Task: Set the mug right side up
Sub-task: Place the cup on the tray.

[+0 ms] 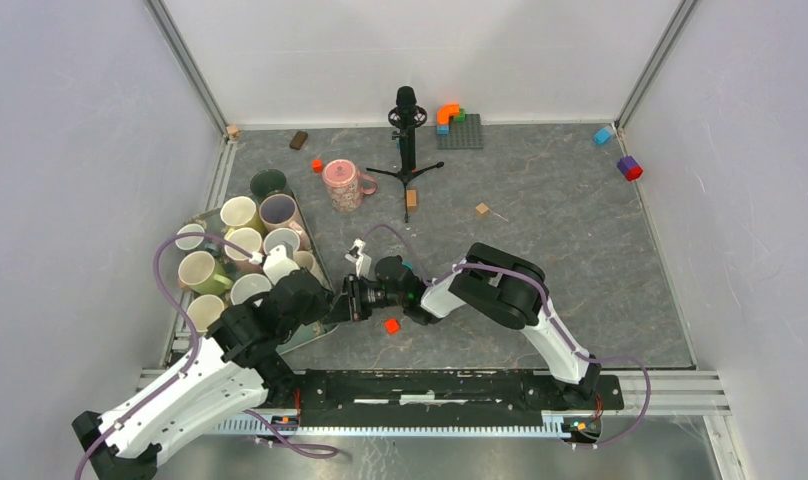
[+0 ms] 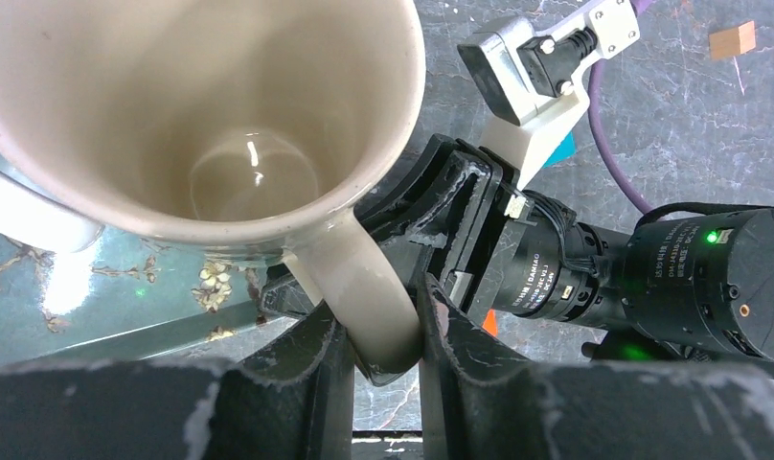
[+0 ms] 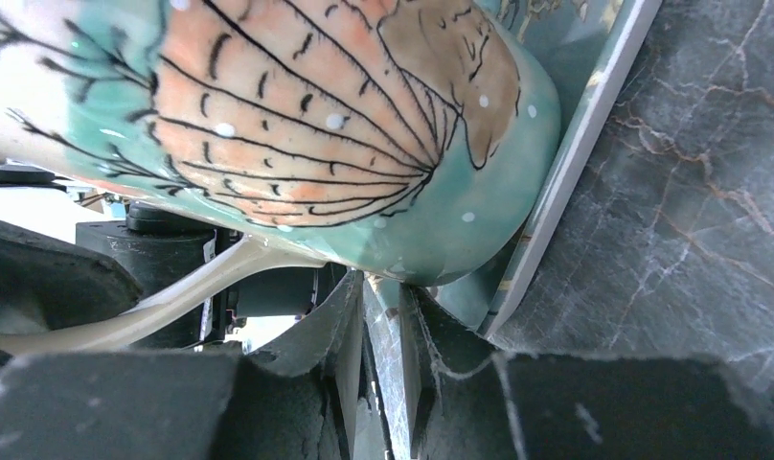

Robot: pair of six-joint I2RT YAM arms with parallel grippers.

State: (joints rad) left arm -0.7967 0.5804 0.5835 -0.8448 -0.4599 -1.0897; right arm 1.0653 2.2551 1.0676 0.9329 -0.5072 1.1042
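The mug (image 2: 220, 115) is cream inside, and its mouth faces the left wrist camera. My left gripper (image 2: 378, 331) is shut on its handle (image 2: 364, 287). In the right wrist view the mug (image 3: 297, 125) shows a teal, orange and brown painted wall, lying sideways just above the tray rim (image 3: 575, 163). My right gripper (image 3: 383, 297) is shut to a narrow slit, its tips against the mug's lower wall near the base. In the top view both grippers, left (image 1: 325, 303) and right (image 1: 348, 300), meet at the tray's right edge and hide the mug.
A teal tray (image 1: 315, 265) at the left holds several upright mugs (image 1: 240, 212). A pink mug (image 1: 345, 185), a black tripod stand (image 1: 408, 140), a red block (image 1: 391, 325), small wooden blocks (image 1: 412, 198) and toy bricks (image 1: 458, 125) lie around.
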